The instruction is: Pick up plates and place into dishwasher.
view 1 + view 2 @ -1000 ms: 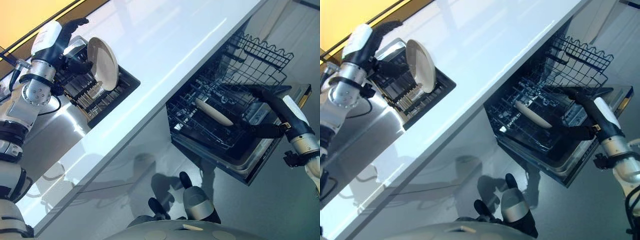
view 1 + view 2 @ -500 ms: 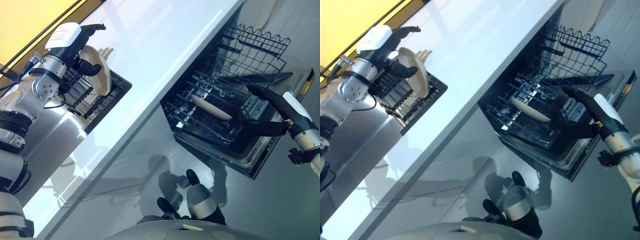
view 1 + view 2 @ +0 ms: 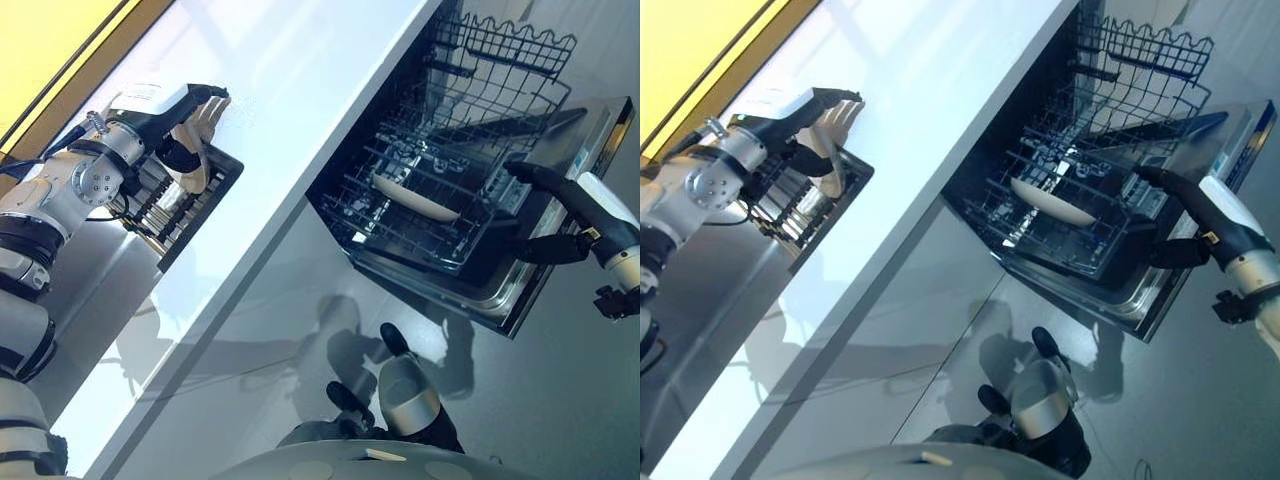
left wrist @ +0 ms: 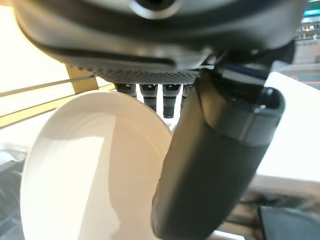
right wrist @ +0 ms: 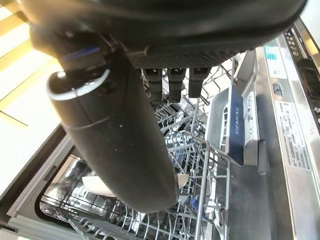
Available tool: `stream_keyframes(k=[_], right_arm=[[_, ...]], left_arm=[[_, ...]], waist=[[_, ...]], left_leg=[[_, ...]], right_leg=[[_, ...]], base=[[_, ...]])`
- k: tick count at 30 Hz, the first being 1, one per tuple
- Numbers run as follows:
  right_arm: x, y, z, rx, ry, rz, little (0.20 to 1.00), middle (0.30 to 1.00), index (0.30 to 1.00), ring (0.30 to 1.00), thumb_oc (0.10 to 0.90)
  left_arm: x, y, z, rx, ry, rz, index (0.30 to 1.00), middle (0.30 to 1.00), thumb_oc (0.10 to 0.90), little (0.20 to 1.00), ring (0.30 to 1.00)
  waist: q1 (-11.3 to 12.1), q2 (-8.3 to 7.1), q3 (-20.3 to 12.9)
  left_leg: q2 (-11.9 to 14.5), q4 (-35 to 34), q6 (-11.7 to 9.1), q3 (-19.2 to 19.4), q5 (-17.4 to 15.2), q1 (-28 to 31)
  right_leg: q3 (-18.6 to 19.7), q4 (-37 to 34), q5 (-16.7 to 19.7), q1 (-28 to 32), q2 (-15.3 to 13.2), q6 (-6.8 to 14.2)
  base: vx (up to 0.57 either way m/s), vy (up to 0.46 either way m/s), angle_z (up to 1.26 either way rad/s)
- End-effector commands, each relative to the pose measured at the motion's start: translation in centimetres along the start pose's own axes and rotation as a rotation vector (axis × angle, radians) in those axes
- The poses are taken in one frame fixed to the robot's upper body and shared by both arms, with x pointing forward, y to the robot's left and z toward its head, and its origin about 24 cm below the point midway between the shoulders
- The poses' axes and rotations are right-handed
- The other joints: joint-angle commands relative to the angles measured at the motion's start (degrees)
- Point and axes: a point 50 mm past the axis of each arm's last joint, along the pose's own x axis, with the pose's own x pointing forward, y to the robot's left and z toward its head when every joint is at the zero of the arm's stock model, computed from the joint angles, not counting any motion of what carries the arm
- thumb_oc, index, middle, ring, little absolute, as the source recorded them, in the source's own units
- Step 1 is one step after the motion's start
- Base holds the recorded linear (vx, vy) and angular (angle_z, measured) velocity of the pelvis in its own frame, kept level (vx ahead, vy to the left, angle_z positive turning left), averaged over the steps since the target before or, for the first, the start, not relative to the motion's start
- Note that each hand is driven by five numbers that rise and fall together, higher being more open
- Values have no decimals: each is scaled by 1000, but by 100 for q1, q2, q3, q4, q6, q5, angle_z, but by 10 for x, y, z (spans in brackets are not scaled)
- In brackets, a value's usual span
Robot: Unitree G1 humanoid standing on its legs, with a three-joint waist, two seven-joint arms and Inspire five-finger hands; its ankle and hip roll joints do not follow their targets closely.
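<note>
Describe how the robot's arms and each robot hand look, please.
Both arms are silver-grey metal with round joints. The left robot hand and the right robot hand are dark, each with a white cover on its back. A thick dark thumb shows in each wrist view.

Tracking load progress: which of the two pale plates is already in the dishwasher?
The cream plate in the dishwasher's lower wire rack; the other round plate is still in the drying rack.

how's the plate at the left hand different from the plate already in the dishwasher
The plate at the left hand stands between the left hand's open thumb and fingers in the drying rack set in the counter; the plate in the dishwasher sits free in the lower rack, untouched. The right hand hangs open over the dishwasher door. Both plates are plain cream-white.
</note>
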Motion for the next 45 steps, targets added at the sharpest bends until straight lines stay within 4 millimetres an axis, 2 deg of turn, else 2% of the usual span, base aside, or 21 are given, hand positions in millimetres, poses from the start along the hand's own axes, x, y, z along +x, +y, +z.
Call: stream_keyframes(k=[1,4,5,7,24,33,42,43,45], right_arm=[[7,-35,39,-64,-217,-118,900,900,900,900,800],[6,-34,39,-70,-221,-116,900,900,900,900,800],[6,-34,40,-72,-224,-117,900,900,900,900,800],[7,-34,41,-71,-226,-116,900,900,900,900,800],[6,-30,48,-78,-262,-87,900,900,900,900,800],[4,-30,50,-70,-275,-113,900,900,900,900,800],[3,-26,51,-56,-291,-162,900,900,900,900,800],[1,-26,52,-45,-304,-186,900,900,900,900,800],[1,-27,53,-33,-316,-200,900,900,900,900,800]], left_arm=[[-18,58,-33,76,139,135,900,900,800,900,900],[-22,56,-38,93,163,111,900,900,800,900,900],[-25,54,-43,98,185,105,785,785,665,765,785],[-29,52,-46,91,202,104,300,300,100,200,300],[-57,49,-75,80,337,93,300,300,100,200,300],[-67,49,-79,88,354,116,300,300,100,200,300],[-75,61,-84,-37,389,289,300,300,100,200,300],[-78,67,-84,-98,382,369,300,300,100,200,300],[-79,71,-84,-146,375,432,300,300,100,200,300]], waist=[[41,-296,-610],[56,-293,-595],[68,-295,-585],[85,-294,-580],[274,-361,-736],[391,-425,-883],[528,-566,-1118],[567,-640,-1195],[586,-683,-1249]], left_leg=[[-269,595,50,7,-434,-147],[-273,588,51,-25,-428,-156],[-278,578,48,-51,-421,-159],[-282,564,48,-77,-412,-158],[-296,451,37,-256,-356,-108],[-295,337,22,-311,-311,-44],[-257,267,10,-363,-283,24],[-238,226,9,-391,-278,64],[-224,202,6,-403,-274,83]], right_leg=[[-379,442,-539,-68,-132,544],[-381,435,-543,-64,-124,537],[-383,431,-546,-61,-119,535],[-386,424,-547,-50,-116,532],[-448,270,-518,110,-56,525],[-493,136,-468,229,-5,530],[-569,55,-459,361,54,504],[-588,26,-458,408,81,492],[-593,17,-460,425,98,483]], base=[[0,0,0],[0,0,0],[0,0,0],[-22,-2,5],[-32,-3,8],[-46,0,6],[-48,-9,5],[-59,-9,11],[-70,1,18]])
